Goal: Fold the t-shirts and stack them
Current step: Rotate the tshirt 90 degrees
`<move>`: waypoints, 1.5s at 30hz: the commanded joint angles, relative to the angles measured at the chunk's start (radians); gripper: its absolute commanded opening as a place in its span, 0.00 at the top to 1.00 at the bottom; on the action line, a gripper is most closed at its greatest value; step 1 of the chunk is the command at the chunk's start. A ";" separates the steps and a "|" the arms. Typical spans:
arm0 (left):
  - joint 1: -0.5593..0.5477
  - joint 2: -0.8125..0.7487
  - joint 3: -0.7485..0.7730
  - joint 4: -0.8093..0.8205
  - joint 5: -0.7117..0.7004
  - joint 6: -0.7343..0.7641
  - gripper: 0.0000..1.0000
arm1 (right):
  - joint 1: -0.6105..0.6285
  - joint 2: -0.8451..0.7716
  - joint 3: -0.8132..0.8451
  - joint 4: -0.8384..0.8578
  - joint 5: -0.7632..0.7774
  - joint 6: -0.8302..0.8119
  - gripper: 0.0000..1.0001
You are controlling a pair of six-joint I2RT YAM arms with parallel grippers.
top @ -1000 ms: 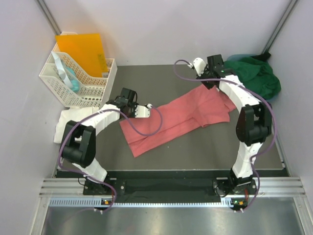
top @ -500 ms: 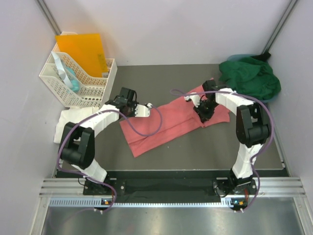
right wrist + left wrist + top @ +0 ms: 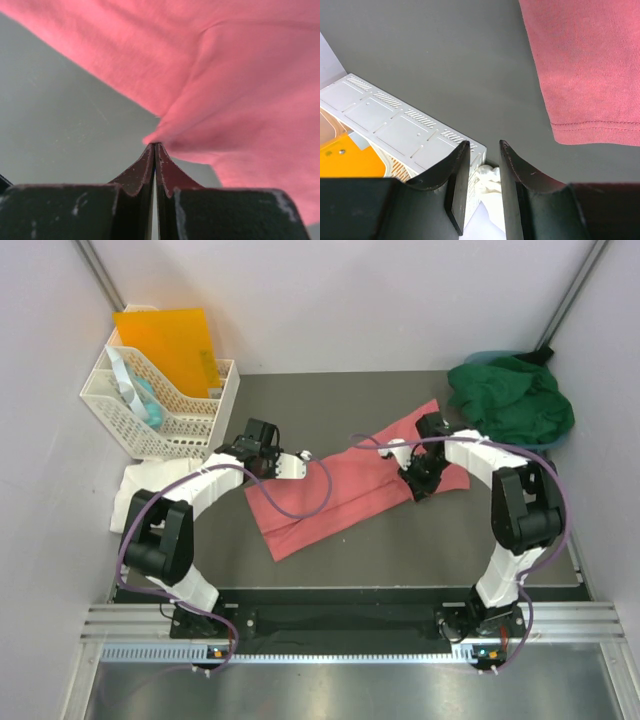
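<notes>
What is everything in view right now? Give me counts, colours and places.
salmon-pink t-shirt: 1, pink, spread diagonally mid-table
dark green t-shirt: 1, dark green, crumpled at the far right corner
white t-shirt: 1, white, bunched at the left edge beside the basket
basket: 1, white lattice, far left corner
folder: 1, orange, standing in the basket
light blue item: 1, in the basket, cannot identify
table: 1, dark grey
left hand: 1, black, open, empty, by the pink shirt's left end
right hand: 1, black, shut on the pink shirt's edge
</notes>
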 commanded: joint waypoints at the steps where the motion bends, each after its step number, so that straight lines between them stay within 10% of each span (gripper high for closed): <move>1: 0.003 -0.027 0.035 -0.008 0.015 0.001 0.65 | 0.017 -0.001 -0.072 0.034 0.034 -0.020 1.00; 14: -0.003 -0.141 -0.075 -0.224 0.268 0.074 0.65 | 0.017 -0.211 0.139 -0.009 0.156 -0.008 0.90; 21: -0.026 -0.126 -0.119 -0.267 0.373 0.076 1.00 | 0.013 -0.204 0.254 -0.033 0.262 -0.071 0.90; 45: -0.133 0.085 -0.155 -0.204 0.457 0.005 1.00 | 0.011 -0.098 0.470 -0.101 0.274 -0.051 0.95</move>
